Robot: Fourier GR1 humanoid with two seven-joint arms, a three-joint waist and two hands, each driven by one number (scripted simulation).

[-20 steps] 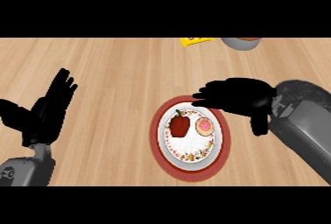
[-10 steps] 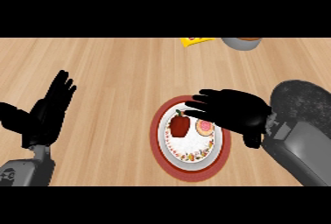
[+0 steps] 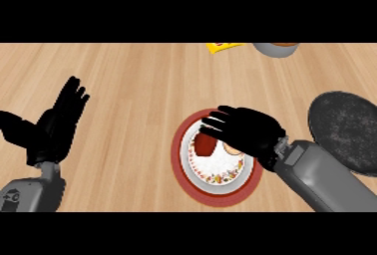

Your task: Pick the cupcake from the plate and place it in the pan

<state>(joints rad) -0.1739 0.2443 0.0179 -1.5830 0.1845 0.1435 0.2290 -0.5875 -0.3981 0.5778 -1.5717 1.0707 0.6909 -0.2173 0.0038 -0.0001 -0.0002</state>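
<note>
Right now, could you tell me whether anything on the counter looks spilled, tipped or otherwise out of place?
Nothing stands out. The plate sits flat with food on it under the right hand, and the pan lies level beside it.

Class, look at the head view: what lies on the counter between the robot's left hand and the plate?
Nothing: in the head view, only bare wooden counter separates the left hand from the plate.

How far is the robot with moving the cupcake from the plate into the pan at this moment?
Nothing is finished yet. The dark round pan at the right holds no cupcake. The right hand is over the red-rimmed white plate, fingers outstretched above the cupcake, which is mostly hidden; a grasp cannot be confirmed. Lifting and placing remain. The left hand rests open at the left.
</note>
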